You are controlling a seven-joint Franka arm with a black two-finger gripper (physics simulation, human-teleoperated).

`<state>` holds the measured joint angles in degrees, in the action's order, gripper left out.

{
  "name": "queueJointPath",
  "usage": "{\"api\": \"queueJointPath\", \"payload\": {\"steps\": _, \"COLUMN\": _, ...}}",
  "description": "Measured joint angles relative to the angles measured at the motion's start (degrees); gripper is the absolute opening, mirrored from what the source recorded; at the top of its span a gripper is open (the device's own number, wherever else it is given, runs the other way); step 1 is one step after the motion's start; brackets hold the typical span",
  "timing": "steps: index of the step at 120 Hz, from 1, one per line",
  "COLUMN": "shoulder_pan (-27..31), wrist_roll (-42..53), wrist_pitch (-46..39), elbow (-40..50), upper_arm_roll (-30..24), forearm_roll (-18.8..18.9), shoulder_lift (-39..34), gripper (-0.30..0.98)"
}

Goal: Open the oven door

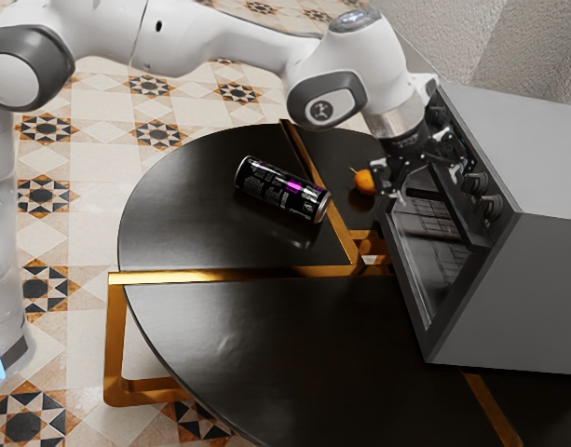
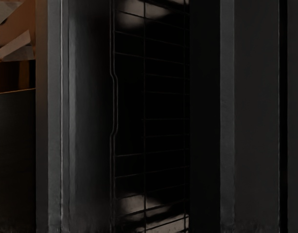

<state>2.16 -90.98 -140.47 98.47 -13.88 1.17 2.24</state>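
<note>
Nearest to the arm's end is the hand (image 1: 425,179), with its two fingers wide apart and nothing between them. Directly in front of it is the oven door (image 1: 434,265), and this is the relation which matters: the door lies ahead of the fingers, its face turned toward the arm, and it seems to be shut against the oven (image 1: 509,298). The hand is near the door's end that is farther from the exterior camera, not at its middle. The long axis of the door goes sideways along the oven's front, and the fingers are spread across this axis, one toward the knob side and one toward the worktop (image 1: 192,214). In the wrist view, the rack (image 2: 144,119) is behind the window, so I judge that the hand is aimed more at the window than at a place to grip. Beside the window is the upper strip of the frame (image 2: 227,116), then the control panel (image 2: 255,116) with the knobs (image 1: 476,182). I cannot make out a handle. The next move should probably shift the hand toward this upper strip, keep the fingers across it, and avoid the knobs. Well apart, the can (image 1: 283,189) should not disturb the work.
</note>
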Motion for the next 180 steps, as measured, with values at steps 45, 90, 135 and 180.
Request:
{"api": "queueJointPath", "payload": {"steps": 45, "shoulder_pan": 2.98, "wrist_roll": 0.08, "wrist_pitch": -0.19, "elbow": 1.22, "upper_arm_roll": 0.07, "forearm_roll": -1.22, "shoulder_lift": 0.11, "gripper": 0.67}}
{"api": "queueJointPath", "payload": {"steps": 90, "shoulder_pan": 3.24, "wrist_roll": 0.09, "wrist_pitch": -0.30, "elbow": 5.76, "upper_arm_roll": 0.24, "forearm_roll": -5.27, "shoulder_lift": -1.05, "gripper": 0.67}}
{"api": "queueJointPath", "payload": {"steps": 135, "shoulder_pan": 4.18, "wrist_roll": -1.26, "wrist_pitch": -0.26, "elbow": 25.48, "upper_arm_roll": 0.41, "forearm_roll": -9.33, "shoulder_lift": -17.70, "gripper": 0.66}}
{"api": "queueJointPath", "payload": {"steps": 180, "shoulder_pan": 14.02, "wrist_roll": -3.55, "wrist_pitch": 1.09, "elbow": 36.44, "upper_arm_roll": -14.66, "forearm_roll": -16.86, "shoulder_lift": -41.17, "gripper": 0.67}}
